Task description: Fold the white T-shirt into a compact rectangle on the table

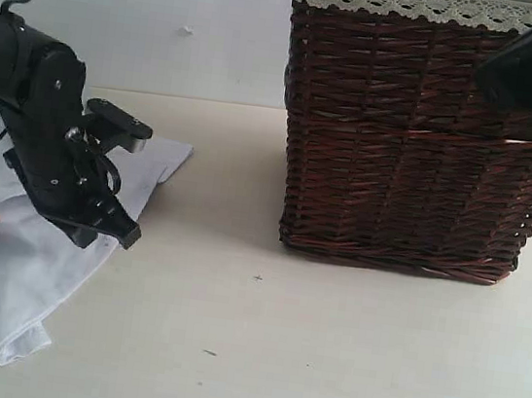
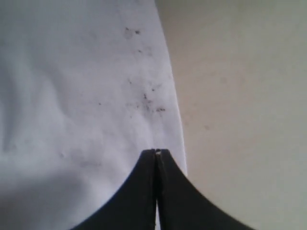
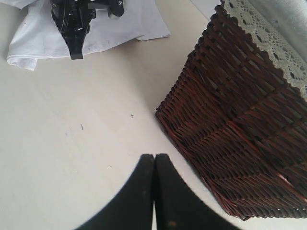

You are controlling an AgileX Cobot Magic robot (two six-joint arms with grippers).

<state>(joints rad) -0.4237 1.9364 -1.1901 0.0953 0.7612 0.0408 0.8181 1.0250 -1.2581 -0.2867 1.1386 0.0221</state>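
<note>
Mostly cream table (image 1: 323, 364), white T-shirt (image 1: 22, 265), wicker basket (image 1: 410, 149), wall (image 1: 172, 20), left fingers (image 2: 136, 201) together, right fingers (image 3: 136, 201) together

A dark brown wicker basket (image 1: 406, 178) fills the upper right of the exterior frame. It stands upright, its weave running in horizontal bands with a reddish sheen. A cream lace trim (image 1: 410, 0) with a scalloped edge folds over its rim. Behind, at upper left, a plain white wall (image 1: 172, 20) carries one small pale mark (image 1: 186, 29).

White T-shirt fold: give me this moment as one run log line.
stage: not yet folded | white T-shirt: rumpled on table | left gripper: shut, over shirt edge | right gripper: shut, over table beside wicker basket
</note>
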